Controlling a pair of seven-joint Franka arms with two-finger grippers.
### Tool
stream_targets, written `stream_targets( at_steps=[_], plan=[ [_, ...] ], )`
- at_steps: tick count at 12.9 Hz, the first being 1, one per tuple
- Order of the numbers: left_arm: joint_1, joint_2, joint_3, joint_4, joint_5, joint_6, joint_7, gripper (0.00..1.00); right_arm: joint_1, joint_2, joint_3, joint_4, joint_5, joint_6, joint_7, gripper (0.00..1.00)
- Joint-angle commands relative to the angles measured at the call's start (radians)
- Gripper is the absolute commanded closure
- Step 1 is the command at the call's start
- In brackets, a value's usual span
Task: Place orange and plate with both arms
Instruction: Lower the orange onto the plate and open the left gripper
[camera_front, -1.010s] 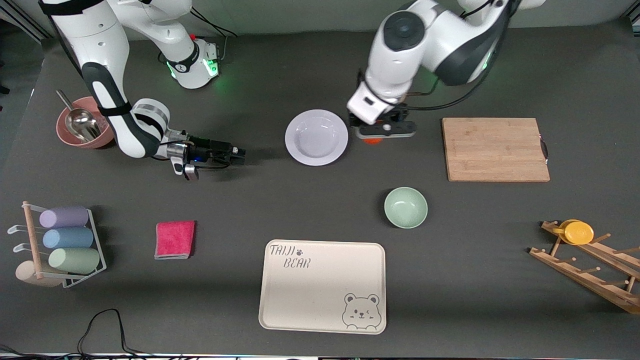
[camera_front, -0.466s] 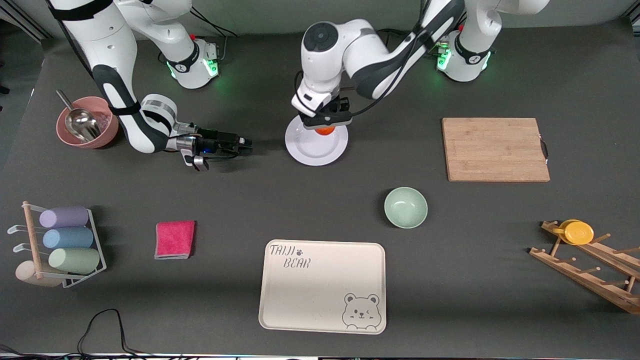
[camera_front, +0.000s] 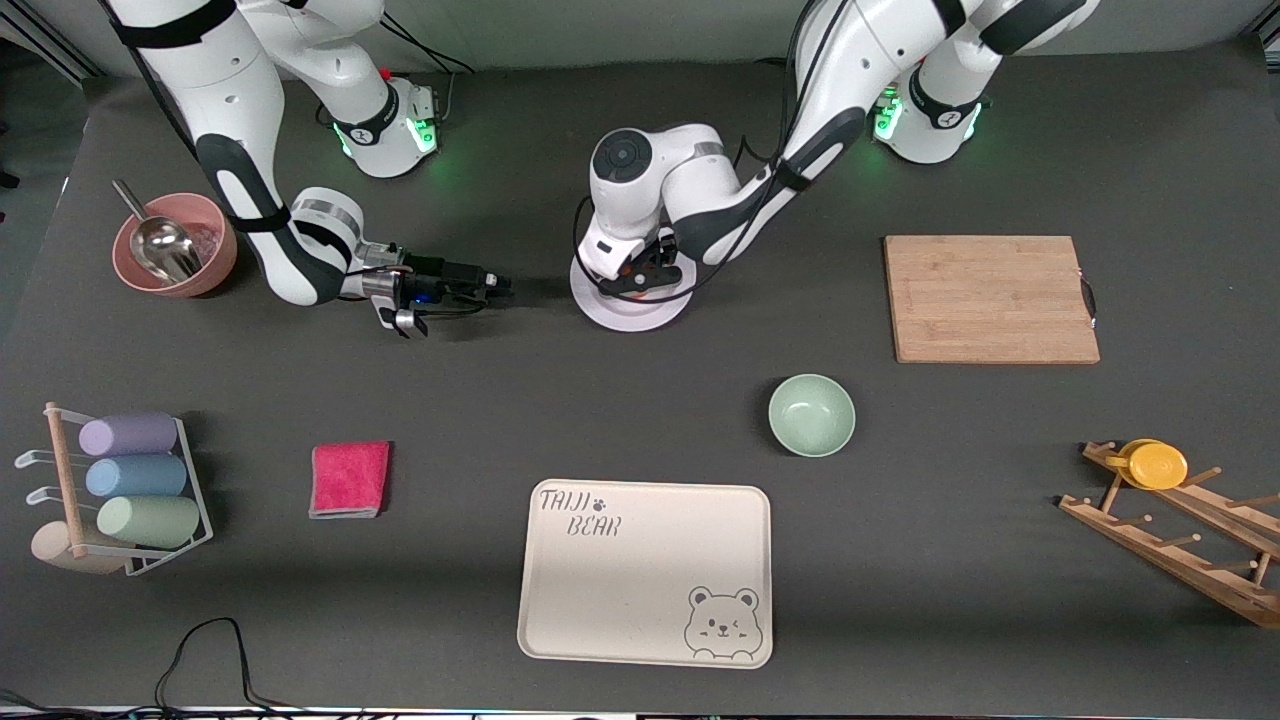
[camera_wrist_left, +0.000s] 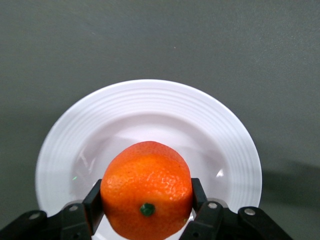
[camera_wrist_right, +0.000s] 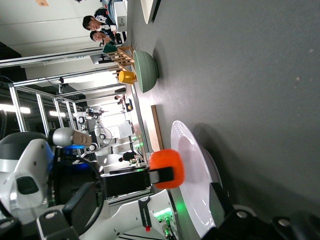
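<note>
The orange (camera_wrist_left: 146, 192) is clamped between the black fingers (camera_wrist_left: 95, 205) of my left gripper (camera_wrist_left: 146, 200), which is shut on it. It hangs low over the middle of the pale plate (camera_wrist_left: 150, 110). From the front, the left hand (camera_front: 640, 275) covers most of the plate (camera_front: 632, 312), and the orange barely shows. My right gripper (camera_front: 500, 287) lies low over the table beside the plate, toward the right arm's end, open and empty, a short gap from the rim. Its wrist view shows the orange (camera_wrist_right: 167, 169) above the plate (camera_wrist_right: 192, 165), edge-on.
A mint-green bowl (camera_front: 811, 415) and a cream bear tray (camera_front: 645, 572) lie nearer the camera. A wooden board (camera_front: 990, 298) sits toward the left arm's end. A pink bowl with a scoop (camera_front: 170, 245), a red cloth (camera_front: 349, 479), a cup rack (camera_front: 120, 490) and a peg rack (camera_front: 1170, 510) stand around.
My left arm carried the orange from high up beside the plate to over the plate and lowered it. My right gripper slid a little closer to the plate's rim.
</note>
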Motion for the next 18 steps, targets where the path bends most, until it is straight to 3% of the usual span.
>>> stream_targets(
  at_steps=[1, 4, 6, 9, 12, 16, 18],
  plan=[
    [-0.064, 0.015, 0.063, -0.015, 0.039, 0.075, -0.03, 0.63, 0.043, 0.026, -0.006, -0.002, 0.065, -0.013, -0.028, 0.0],
    [-0.089, 0.016, 0.081, -0.029, 0.039, 0.073, -0.03, 0.6, 0.054, 0.028, -0.006, -0.004, 0.071, -0.013, -0.028, 0.0],
    [-0.092, 0.016, 0.081, -0.038, 0.04, 0.066, -0.027, 0.13, 0.054, 0.028, -0.006, -0.008, 0.073, -0.013, -0.026, 0.0],
    [-0.105, 0.006, 0.079, -0.035, 0.04, 0.011, -0.021, 0.0, 0.075, 0.029, -0.006, -0.015, 0.102, -0.008, -0.029, 0.0],
    [-0.049, -0.095, 0.062, -0.031, 0.022, -0.087, 0.031, 0.0, 0.122, 0.046, -0.007, -0.007, 0.142, -0.008, -0.045, 0.0],
    [0.142, -0.241, -0.105, 0.015, -0.055, -0.294, 0.085, 0.0, 0.176, 0.098, -0.006, 0.018, 0.174, -0.008, -0.147, 0.0],
    [0.274, -0.304, -0.185, 0.092, -0.114, -0.441, 0.19, 0.0, 0.198, 0.123, -0.007, 0.025, 0.177, -0.011, -0.216, 0.0]
  ],
)
